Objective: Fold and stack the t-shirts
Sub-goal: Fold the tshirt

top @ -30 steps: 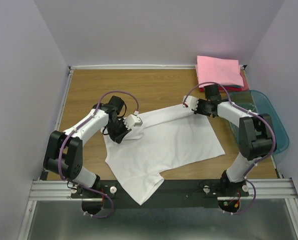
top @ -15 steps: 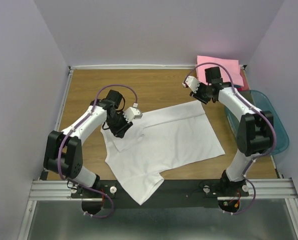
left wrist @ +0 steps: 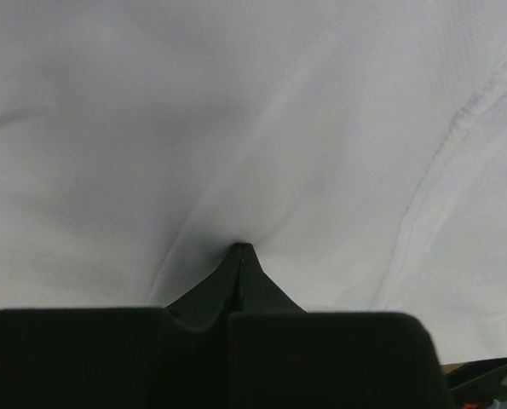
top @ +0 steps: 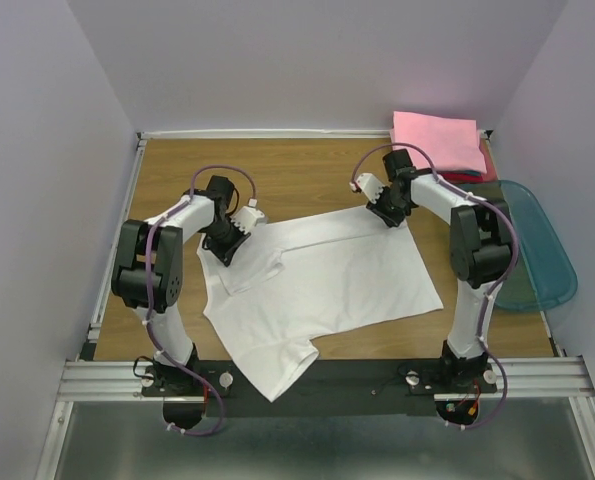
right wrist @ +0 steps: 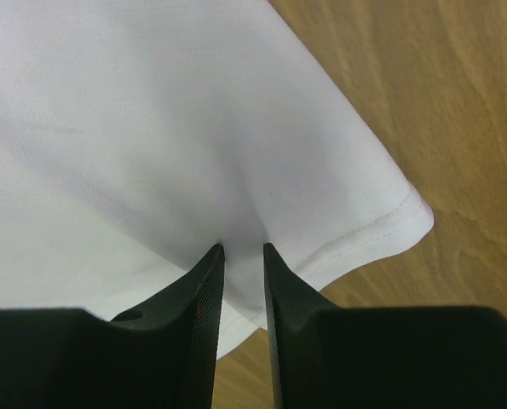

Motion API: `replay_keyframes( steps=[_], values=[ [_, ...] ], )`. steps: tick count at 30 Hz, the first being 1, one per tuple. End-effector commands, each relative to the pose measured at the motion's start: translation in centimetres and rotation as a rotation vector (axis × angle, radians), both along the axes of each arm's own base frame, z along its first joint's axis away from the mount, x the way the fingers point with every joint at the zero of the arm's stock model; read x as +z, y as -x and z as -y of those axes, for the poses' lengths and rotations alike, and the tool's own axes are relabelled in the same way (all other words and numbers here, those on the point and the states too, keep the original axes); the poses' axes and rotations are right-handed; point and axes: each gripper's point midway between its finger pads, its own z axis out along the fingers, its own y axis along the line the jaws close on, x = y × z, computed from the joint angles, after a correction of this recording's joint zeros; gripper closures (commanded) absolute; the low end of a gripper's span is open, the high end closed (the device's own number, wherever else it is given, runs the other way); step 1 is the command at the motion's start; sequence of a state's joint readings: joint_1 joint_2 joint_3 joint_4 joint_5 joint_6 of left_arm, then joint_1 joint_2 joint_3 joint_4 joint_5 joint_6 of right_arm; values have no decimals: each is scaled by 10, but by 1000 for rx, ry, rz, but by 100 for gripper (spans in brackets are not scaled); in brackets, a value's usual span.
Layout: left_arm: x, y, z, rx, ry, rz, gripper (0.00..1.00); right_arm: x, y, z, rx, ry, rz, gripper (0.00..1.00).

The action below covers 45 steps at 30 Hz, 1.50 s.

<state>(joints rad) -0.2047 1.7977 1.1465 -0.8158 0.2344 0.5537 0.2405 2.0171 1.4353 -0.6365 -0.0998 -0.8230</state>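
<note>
Teal bin (top: 549,250) sits right; left pincer (left wrist: 240,248) pinches white t-shirt (top: 337,280); right pincer (right wrist: 244,248) narrowly parted at its hem.

A wooden table (top: 307,165) with warm brown grain spreads beneath and around the left pincer (top: 225,252) and the right pincer (top: 391,217). Beyond both pincers a white strip (top: 267,133) edges the table's far side, and a plain pale lavender back wall (top: 307,60) rises behind it. A matching side wall (top: 37,200) stands outward of the left pincer, another (top: 582,110) outward of the right one. Nearer than both, a ribbed aluminium rail (top: 107,378) runs along the table's near edge, with a dull grey surface (top: 317,450) past it. The light is soft and even, with faint shadows.
</note>
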Motion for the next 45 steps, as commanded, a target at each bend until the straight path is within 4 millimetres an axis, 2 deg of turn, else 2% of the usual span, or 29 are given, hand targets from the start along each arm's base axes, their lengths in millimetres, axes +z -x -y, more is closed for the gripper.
replay_keyframes(
  steps=[1, 2, 3, 4, 6, 7, 8, 9, 11, 12, 13, 15, 16, 17, 18, 19, 20, 23, 24, 26, 27, 28, 29, 30, 33, 34, 38, 44, 45],
  values=[
    [-20, -41, -33, 55, -116, 49, 100, -35, -3, 8, -90, 54, -67, 68],
    [-29, -47, -36, 63, -126, 28, 100, -36, -9, 7, -102, 53, -60, 68],
    [-29, -57, -38, 72, -128, 37, 100, -42, -22, 5, -127, 49, -55, 68],
    [-19, -81, -41, 89, -127, 82, 100, -41, -31, 3, -143, 48, -40, 67],
    [-25, -98, -44, 96, -134, 80, 100, -44, -45, 1, -159, 50, -23, 67],
    [-11, -122, -46, 109, -133, 135, 100, -43, -63, -2, -172, 36, 5, 66],
    [-8, -132, -47, 111, -135, 151, 100, -40, -71, -1, -185, 51, 25, 66],
    [0, -152, -47, 113, -132, 193, 100, -36, -81, -3, -198, 41, 47, 64],
    [7, -165, -49, 117, -131, 210, 95, -24, -101, -10, -208, 7, 92, 62],
    [14, -173, -50, 117, -127, 229, 93, -17, -106, -13, -215, -4, 108, 61],
    [31, -186, -51, 113, -122, 276, 90, -5, -111, -15, -226, -19, 134, 56],
    [53, -197, -52, 106, -102, 325, 80, 12, -111, -23, -218, -66, 147, 51],
    [77, -204, -47, 86, -63, 376, 75, 31, -105, -26, -206, -91, 161, 50],
    [79, -205, -45, 80, -53, 382, 73, 39, -101, -26, -201, -100, 167, 50],
    [98, -205, -44, 75, -38, 422, 72, 44, -96, -25, -199, -105, 167, 48],
    [111, -199, -40, 55, -17, 442, 71, 61, -86, -24, -191, -116, 182, 47],
    [114, -195, -39, 52, -9, 444, 71, 64, -80, -23, -187, -115, 180, 47],
    [99, -164, -31, 38, 33, 365, 72, 72, -59, -19, -168, -110, 170, 47],
    [88, -143, -30, 41, 40, 318, 74, 72, -46, -15, -161, -101, 156, 47],
    [87, -127, -30, 37, 49, 320, 77, 64, -29, -10, -157, -79, 117, 47],
    [79, -117, -31, 40, 48, 300, 77, 61, -23, -9, -153, -72, 103, 48],
    [61, -99, -32, 46, 43, 252, 79, 51, -8, -4, -151, -54, 63, 49],
    [59, -91, -34, 52, 42, 248, 80, 47, -2, -3, -149, -47, 46, 50],
    [43, -74, -35, 53, 36, 204, 80, 40, 6, -1, -150, -41, 22, 51],
    [28, -56, -37, 52, 25, 171, 82, 22, 31, 0, -147, -35, -53, 52],
    [17, -47, -41, 57, 8, 145, 83, 14, 40, 0, -144, -35, -84, 53],
    [-6, -36, -50, 73, -15, 97, 87, -9, 58, 2, -150, -24, -157, 55],
    [-23, -42, -73, 97, -65, 70, 90, -23, 70, -3, -170, -38, -201, 56],
    [-22, -47, -84, 121, -73, 77, 91, -23, 72, -6, -170, -43, -205, 56]
  ],
)
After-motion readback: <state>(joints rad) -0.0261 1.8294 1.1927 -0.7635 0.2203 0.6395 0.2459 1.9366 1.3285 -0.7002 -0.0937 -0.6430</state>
